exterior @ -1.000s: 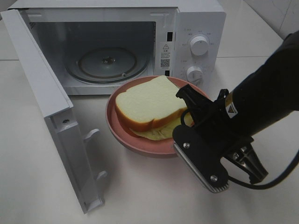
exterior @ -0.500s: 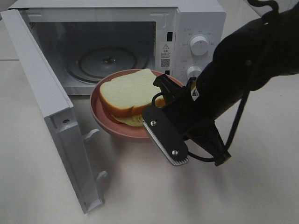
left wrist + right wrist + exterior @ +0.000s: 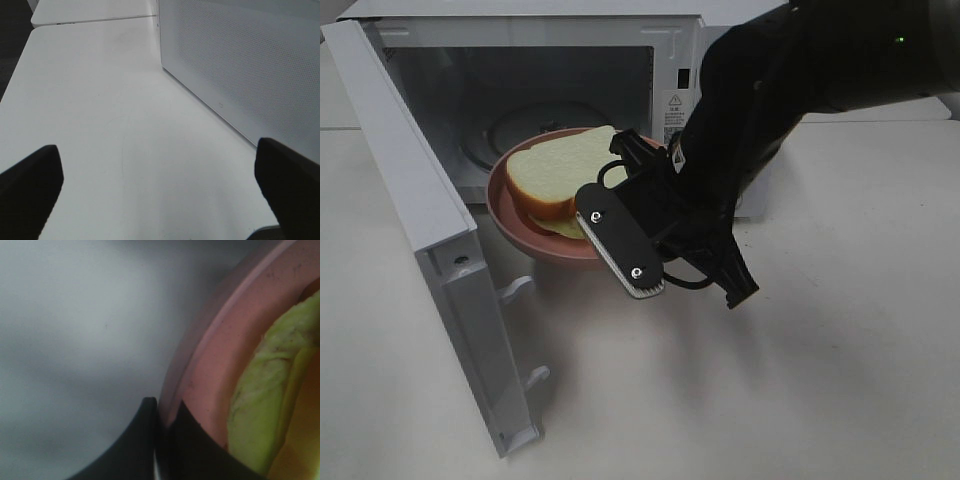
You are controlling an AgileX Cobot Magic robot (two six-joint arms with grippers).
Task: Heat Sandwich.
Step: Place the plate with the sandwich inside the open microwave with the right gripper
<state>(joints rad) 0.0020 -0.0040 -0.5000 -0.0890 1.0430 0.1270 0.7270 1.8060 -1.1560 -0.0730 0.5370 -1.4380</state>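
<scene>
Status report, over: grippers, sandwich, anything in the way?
Right gripper: jaws shut on pink plate rim. Left gripper open, empty, beside microwave. Sandwich on plate at the cavity mouth, not yet set inside. Door wide open, path clear.

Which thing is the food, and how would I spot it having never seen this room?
Start at the white microwave oven with its door swung open. At the mouth of its cavity, black fingers pinch the rim of a round pink plate. On it lies the sandwich: square pale bread with a tan crust and yellowish-green filling beneath, the only food in view.
</scene>
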